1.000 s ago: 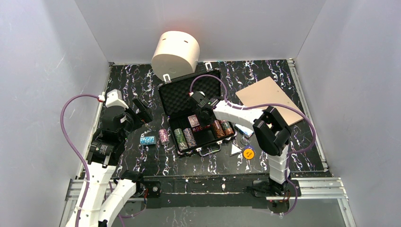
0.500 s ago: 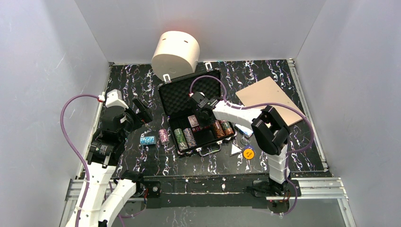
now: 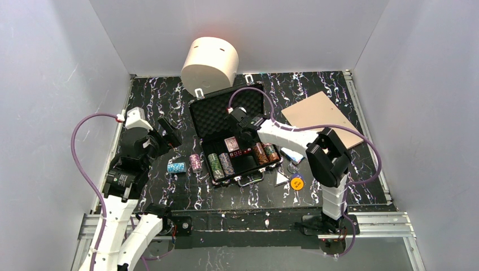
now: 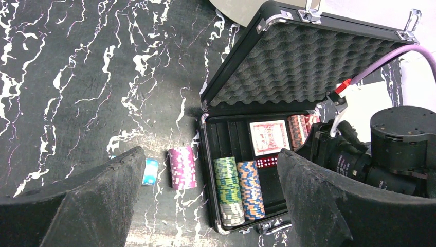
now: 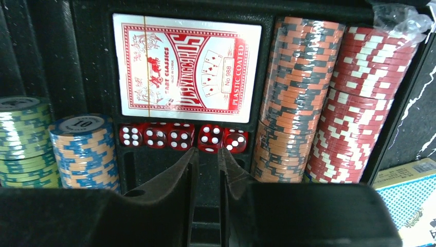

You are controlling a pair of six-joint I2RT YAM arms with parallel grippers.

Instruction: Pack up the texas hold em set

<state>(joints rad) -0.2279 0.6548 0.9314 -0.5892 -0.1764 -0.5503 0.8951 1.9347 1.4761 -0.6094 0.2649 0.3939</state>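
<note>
The case (image 3: 220, 116) lies open in the middle of the table (image 3: 158, 96). Its lid stands up at 12 o'clock, just in front of the cylinder (image 3: 210, 62), and its handle (image 3: 248, 179) points to 6.

The tray holds four chip stacks. The green stack (image 5: 20, 139) and blue stack (image 5: 85, 149) sit by the 9 o'clock wall. The orange stack (image 5: 298, 92) and red stack (image 5: 367, 103) sit by the 3 o'clock wall. Between them lies one red deck (image 5: 187, 67). Along its 6 o'clock edge are five dice (image 5: 180, 136) in a tight row. The slot at 6 o'clock of the dice is bare.

The right gripper (image 5: 207, 154) hangs over that slot with its fingers almost pressed together and nothing between them, tips just short of the dice. The left gripper (image 4: 212, 156) hovers spread wide at 9 o'clock of the case, over bare table.

Two stacks lie outside: the pink stack (image 3: 195, 162) just beside the 9 o'clock wall, and the teal stack (image 3: 176, 167) farther out. One blue deck (image 3: 291, 155) lies by the 3 o'clock wall. Some buttons sit apart at 5 o'clock. The board (image 3: 322, 116) lies at 2 o'clock, near the table's right edge.
</note>
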